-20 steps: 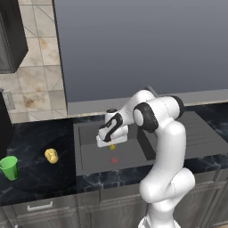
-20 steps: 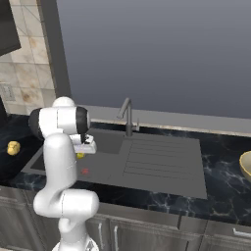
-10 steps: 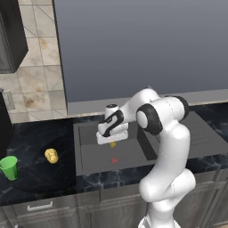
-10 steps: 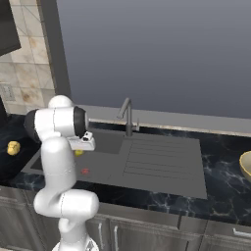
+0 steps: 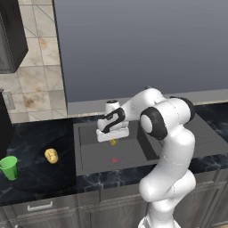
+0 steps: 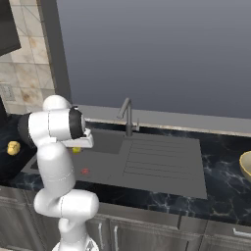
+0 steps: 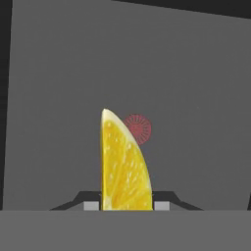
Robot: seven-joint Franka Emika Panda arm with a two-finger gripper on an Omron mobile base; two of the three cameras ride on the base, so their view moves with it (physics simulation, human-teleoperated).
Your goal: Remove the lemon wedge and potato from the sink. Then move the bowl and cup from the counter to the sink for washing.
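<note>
My gripper [image 5: 113,140] hangs over the dark grey sink [image 5: 89,156], shut on the lemon wedge [image 5: 113,142], a bright yellow crescent. In the hand view the lemon wedge [image 7: 122,166] stands upright between the two fingertips [image 7: 90,205], above the basin floor and its red drain [image 7: 138,128]. The yellow-tan potato [image 5: 51,155] lies on the dark counter left of the sink, and the green cup [image 5: 9,167] stands further left near the front edge. In the right base view the potato [image 6: 13,147] shows at the far left, and the tan bowl [image 6: 246,164] sits at the right edge.
A dark curved faucet [image 6: 126,115] rises behind the basin, with the ribbed drainboard [image 6: 157,159] to its right. The red drain [image 5: 114,160] marks the basin floor. A tiled wall and a dark cabinet [image 5: 11,40] stand at the left.
The hand, still holding the lemon wedge, has risen slightly over the basin and the arm's elbow has swung. Potato and cup have stayed put.
</note>
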